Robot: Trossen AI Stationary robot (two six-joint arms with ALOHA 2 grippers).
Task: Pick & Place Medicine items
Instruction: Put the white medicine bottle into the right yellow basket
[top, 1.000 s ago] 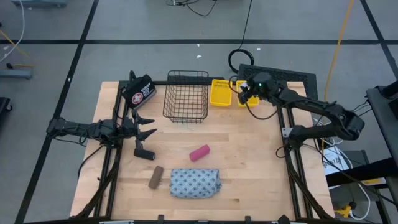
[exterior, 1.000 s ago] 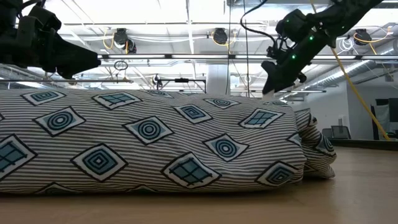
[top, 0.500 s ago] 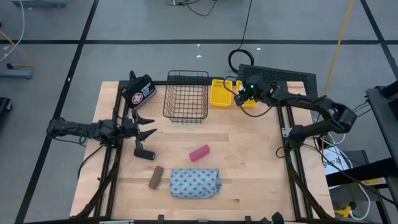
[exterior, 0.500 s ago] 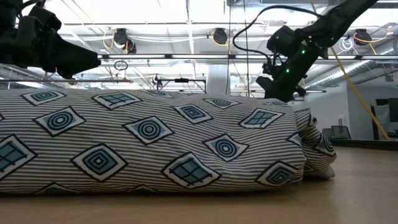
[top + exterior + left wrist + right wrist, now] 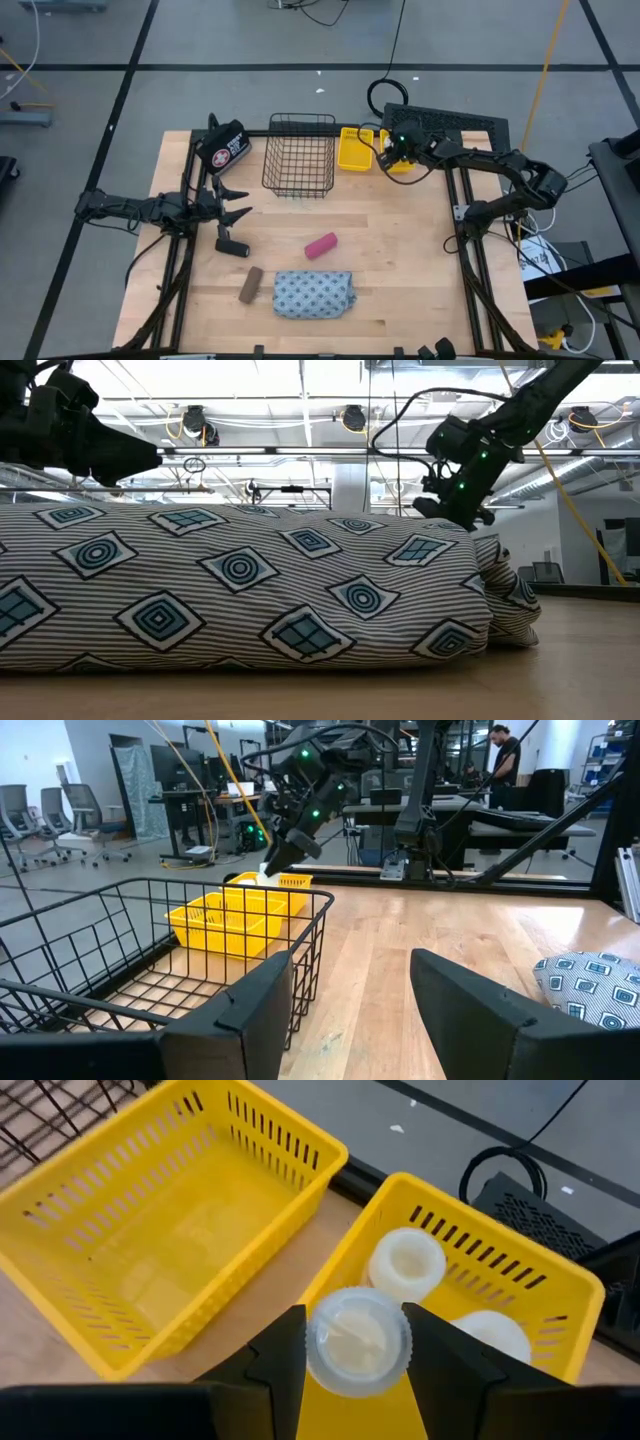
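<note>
The right gripper (image 5: 357, 1348) was over a yellow basket (image 5: 560, 1295) at the table's far edge, fingers clamped on a white bottle (image 5: 358, 1340); two more white bottles (image 5: 407, 1264) already lay inside, and the other yellow basket (image 5: 150, 1230) beside it held nothing visible. The left gripper (image 5: 232, 204) waited near the table's left edge with fingers apart, beside the wire basket (image 5: 299, 153). On the table lay the black handled piece (image 5: 231, 243), pink roll (image 5: 320, 245), brown bar (image 5: 250, 285) and patterned pouch (image 5: 314, 294).
</note>
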